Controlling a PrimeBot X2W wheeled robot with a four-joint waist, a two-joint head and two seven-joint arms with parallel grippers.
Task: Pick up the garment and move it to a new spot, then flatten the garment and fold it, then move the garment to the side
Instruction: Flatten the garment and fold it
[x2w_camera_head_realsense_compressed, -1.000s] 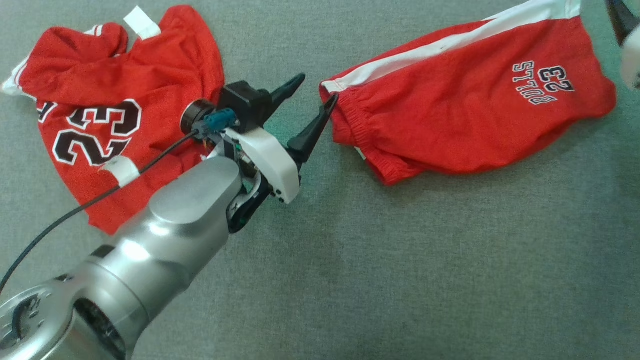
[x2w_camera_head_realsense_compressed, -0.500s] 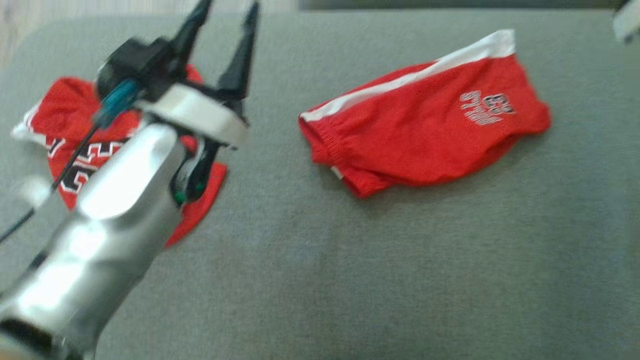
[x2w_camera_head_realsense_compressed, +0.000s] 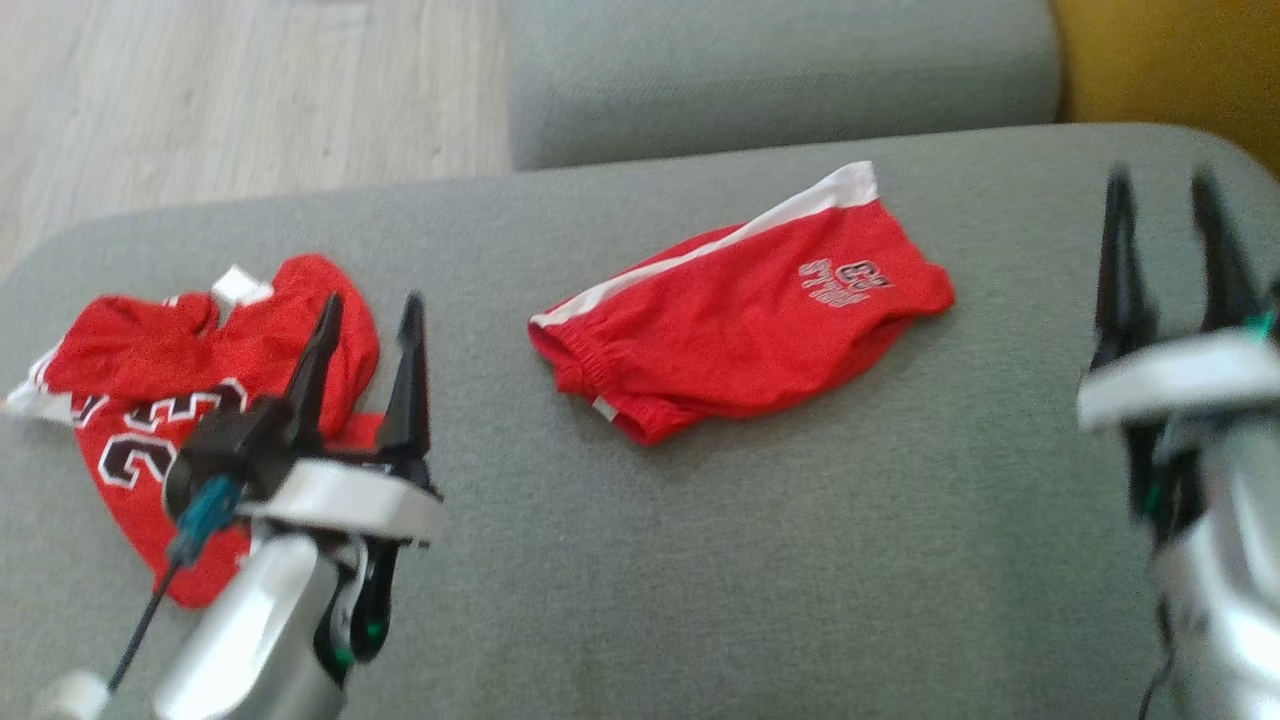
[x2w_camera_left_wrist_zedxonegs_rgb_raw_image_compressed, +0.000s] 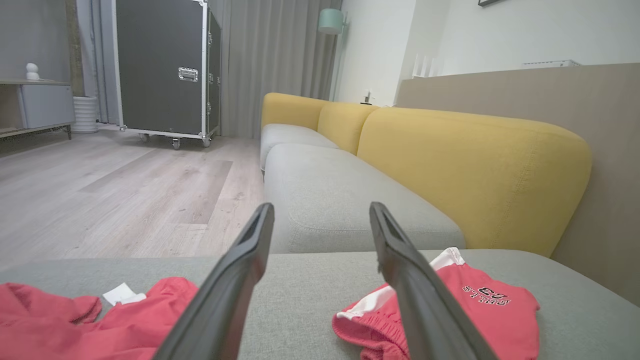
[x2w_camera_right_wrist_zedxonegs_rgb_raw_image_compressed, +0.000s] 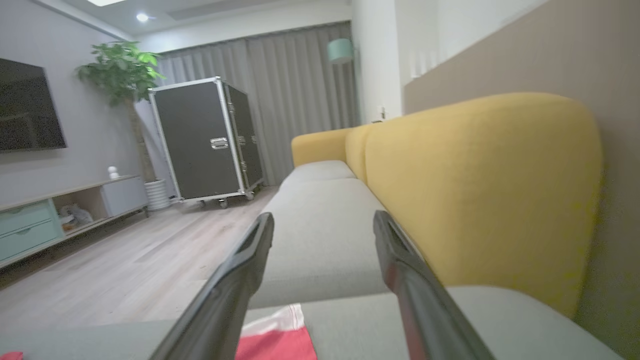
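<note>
While left claw (x2w_camera_head_realsense_compressed: 371, 300) and right claw (x2w_camera_head_realsense_compressed: 1160, 182) gape empty, we judge shorts (x2w_camera_head_realsense_compressed: 740, 335) light, floppy; we'd pinch the waistband (x2w_camera_head_realsense_compressed: 585, 370).

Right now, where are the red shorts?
In the head view the shorts lie near the middle of the grey sofa seat, to the right of the crumpled jersey and apart from it.

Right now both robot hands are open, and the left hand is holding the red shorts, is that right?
Not quite. The left hand and the right hand are both open, but the left hand is holding nothing. The red shorts lie on the grey sofa cushion, apart from it. The head view shows this.
</note>
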